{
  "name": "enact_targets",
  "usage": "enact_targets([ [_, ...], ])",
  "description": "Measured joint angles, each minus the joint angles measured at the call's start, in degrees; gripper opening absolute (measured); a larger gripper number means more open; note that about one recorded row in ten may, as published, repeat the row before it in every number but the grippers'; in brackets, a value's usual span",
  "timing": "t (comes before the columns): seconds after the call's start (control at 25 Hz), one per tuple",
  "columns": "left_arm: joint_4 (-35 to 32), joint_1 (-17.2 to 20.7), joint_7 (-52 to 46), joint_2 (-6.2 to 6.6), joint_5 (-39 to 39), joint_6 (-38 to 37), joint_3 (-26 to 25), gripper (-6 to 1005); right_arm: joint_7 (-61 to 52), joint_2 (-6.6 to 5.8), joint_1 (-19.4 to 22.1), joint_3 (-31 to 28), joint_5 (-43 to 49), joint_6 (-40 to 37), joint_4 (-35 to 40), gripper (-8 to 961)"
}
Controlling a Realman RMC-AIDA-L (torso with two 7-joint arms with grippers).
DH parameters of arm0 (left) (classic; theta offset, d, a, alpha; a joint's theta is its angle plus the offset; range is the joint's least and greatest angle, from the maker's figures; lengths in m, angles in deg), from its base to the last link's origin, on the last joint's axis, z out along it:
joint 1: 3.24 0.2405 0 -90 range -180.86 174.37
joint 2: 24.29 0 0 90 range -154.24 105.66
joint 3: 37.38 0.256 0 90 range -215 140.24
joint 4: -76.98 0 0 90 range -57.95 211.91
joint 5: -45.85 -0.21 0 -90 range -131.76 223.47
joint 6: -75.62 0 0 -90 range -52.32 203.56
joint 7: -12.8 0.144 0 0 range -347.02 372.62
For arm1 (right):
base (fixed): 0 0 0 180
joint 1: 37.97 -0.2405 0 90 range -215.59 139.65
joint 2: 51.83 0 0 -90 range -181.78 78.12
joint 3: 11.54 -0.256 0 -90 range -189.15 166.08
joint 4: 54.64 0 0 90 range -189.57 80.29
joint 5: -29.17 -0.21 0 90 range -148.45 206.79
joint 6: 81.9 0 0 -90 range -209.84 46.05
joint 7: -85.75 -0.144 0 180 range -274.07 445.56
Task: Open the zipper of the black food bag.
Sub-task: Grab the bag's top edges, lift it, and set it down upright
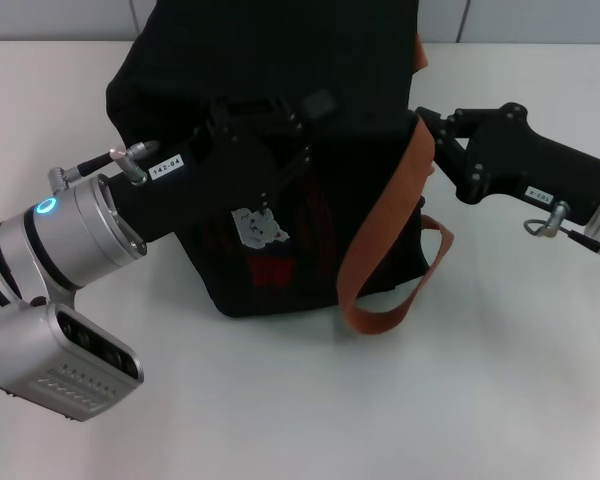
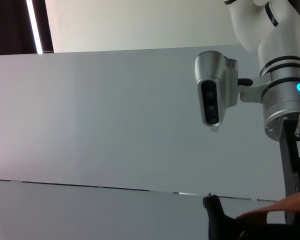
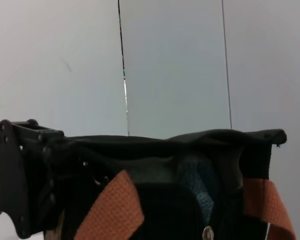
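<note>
The black food bag [image 1: 180, 80] stands in the middle of the white table, its bear patch [image 1: 258, 228] facing me. An orange-brown strap [image 1: 380, 220] hangs down its front right. My left gripper [image 1: 298, 135] reaches in from the left and rests against the bag's upper front. From the right, my right gripper [image 1: 427, 135] touches the bag's top right edge. In the right wrist view the bag's mouth [image 3: 190, 145] gapes, showing a dark inside, and a small silver pull tab [image 3: 207, 232] of the zipper sits low between the straps. The left gripper [image 3: 12, 180] shows at one end of the mouth.
The white table [image 1: 500, 380] stretches around the bag on all sides. A grey panelled wall [image 2: 115, 125] stands behind it. The left wrist view shows my right arm's silver wrist and camera [image 2: 215, 90] above a corner of the bag.
</note>
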State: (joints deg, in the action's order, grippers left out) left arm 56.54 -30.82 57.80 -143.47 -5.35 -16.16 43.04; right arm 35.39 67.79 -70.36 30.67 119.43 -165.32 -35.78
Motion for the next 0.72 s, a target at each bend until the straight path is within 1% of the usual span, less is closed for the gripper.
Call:
enact_targets([
  [0.16, -0.01, -0.11, -0.09, 0.00, 0.02, 0.01, 0.00, 92, 1.19, -0.06, 0.63, 0.42, 0.20, -1.29, 0.34, -3],
  [0.36, 0.05, -0.28, -0.23, 0.00, 0.13, 0.02, 0.00, 91, 2.51, -0.19, 2.27, 0.30, 0.41, -4.18, 1.68, -2],
  [0.6, 0.04, -0.30, -0.26, 0.00, 0.23, 0.12, 0.00, 91, 2.75, -0.18, 2.82, 0.31, 0.41, -3.34, 2.48, 52],
  [0.72, 0.16, -0.29, -0.33, 0.00, 0.24, 0.20, 0.00, 91, 3.16, -0.01, 1.85, 0.60, 0.46, -1.98, 2.32, 171],
])
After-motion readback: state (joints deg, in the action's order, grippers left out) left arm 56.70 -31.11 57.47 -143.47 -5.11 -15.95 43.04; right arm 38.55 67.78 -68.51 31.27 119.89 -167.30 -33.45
